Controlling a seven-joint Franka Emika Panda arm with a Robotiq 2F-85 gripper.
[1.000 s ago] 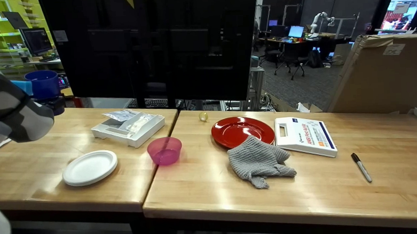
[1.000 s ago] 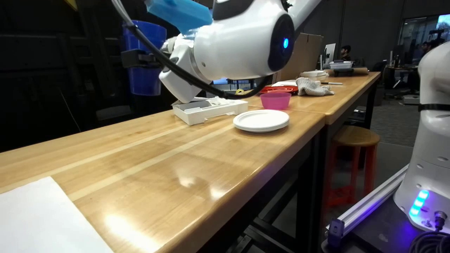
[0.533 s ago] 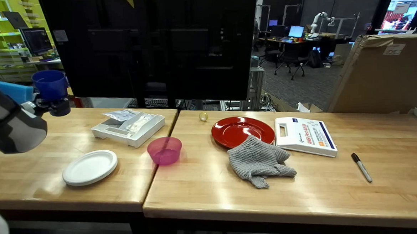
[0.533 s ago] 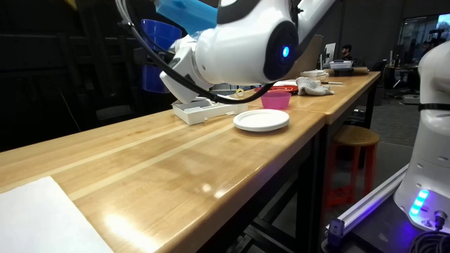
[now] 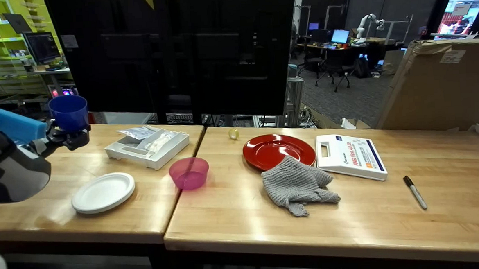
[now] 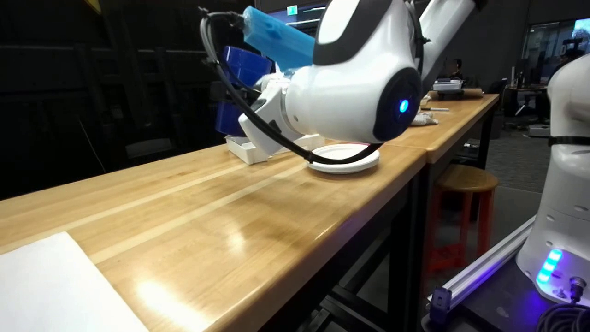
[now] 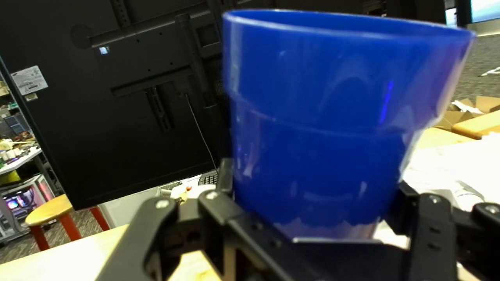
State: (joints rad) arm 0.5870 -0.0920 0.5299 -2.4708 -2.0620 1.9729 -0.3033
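Note:
A blue cup (image 7: 332, 117) fills much of the wrist view, rim up, with my gripper (image 7: 316, 187) shut around its lower part. One black finger (image 7: 225, 175) presses each side of it. In an exterior view the cup (image 5: 69, 112) is held above the far left of the table, near the white compartment tray (image 5: 148, 147). The cup (image 6: 246, 67) leans a little in an exterior view, where the wrist and cables partly hide the gripper. What the cup contains cannot be seen. White plates (image 5: 103, 193) and a pink bowl (image 5: 189, 174) stand on the table nearby.
Farther along lie a red plate (image 5: 265, 153), a grey cloth (image 5: 295, 185), a white first aid case (image 5: 349, 157) and a marker (image 5: 415, 193). A small yellowish roll (image 5: 233, 134) is near the back edge. A large black screen (image 5: 169, 52) stands behind the table.
The arm has come lower and carried the cup to the right in both exterior views. The cup leans more than a second ago. The things on the table have not moved.

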